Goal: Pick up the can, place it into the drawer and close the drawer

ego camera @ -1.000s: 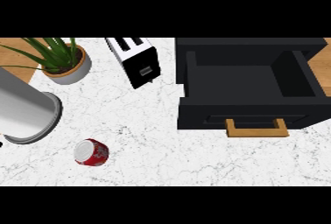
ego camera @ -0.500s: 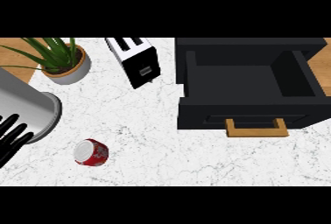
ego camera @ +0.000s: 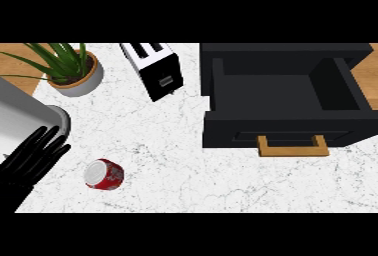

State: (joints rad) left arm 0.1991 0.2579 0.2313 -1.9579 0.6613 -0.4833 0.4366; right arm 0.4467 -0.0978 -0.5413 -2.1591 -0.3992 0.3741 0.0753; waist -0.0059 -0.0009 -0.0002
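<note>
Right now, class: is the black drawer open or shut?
Open. The drawer is pulled out, its empty inside visible from above, with its wooden handle facing the counter's near edge.

Left hand [ego camera: 33, 159] black, in at view's lower left edge; fingers straight, slightly spread, pointing up and right; palm area dark against edge, thumb hard to make out, probably tucked along lower side; hand holds nothing; no curl visible in fingers; forearm cut off by frame edge, only hand shows; right hand and right forearm nowhere in head view.
</note>
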